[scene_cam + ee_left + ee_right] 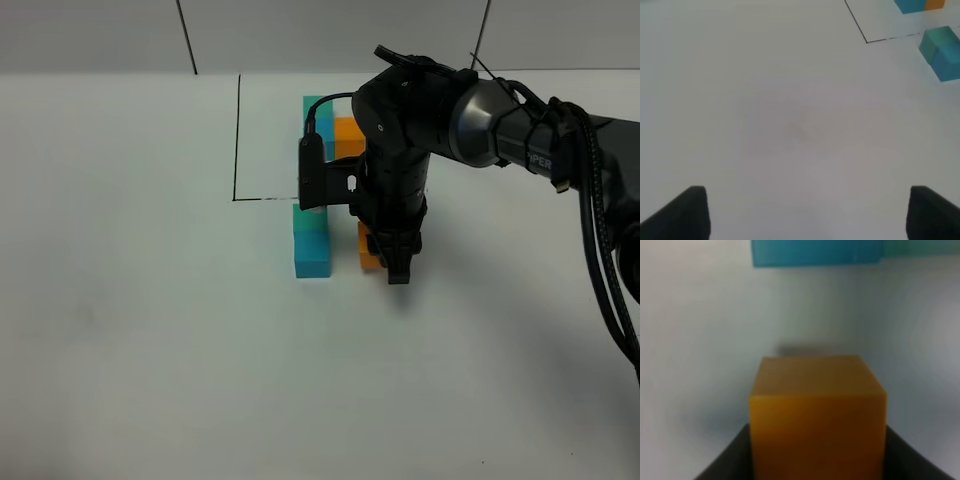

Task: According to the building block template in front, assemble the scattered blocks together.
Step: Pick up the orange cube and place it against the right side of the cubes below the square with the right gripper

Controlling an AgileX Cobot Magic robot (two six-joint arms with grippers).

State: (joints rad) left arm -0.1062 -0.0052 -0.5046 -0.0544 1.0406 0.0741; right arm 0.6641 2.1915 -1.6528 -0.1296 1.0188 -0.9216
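Within right claw (397,268), one orange cube (817,410)

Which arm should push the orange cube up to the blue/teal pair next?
Right. The right gripper is shut on the orange cube, just apart from the blue cube. The left gripper is open over bare table, well away from them.

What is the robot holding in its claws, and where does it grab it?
The right claw is shut on the orange block, pinching its two opposite sides. The left claw is open and holds nothing.
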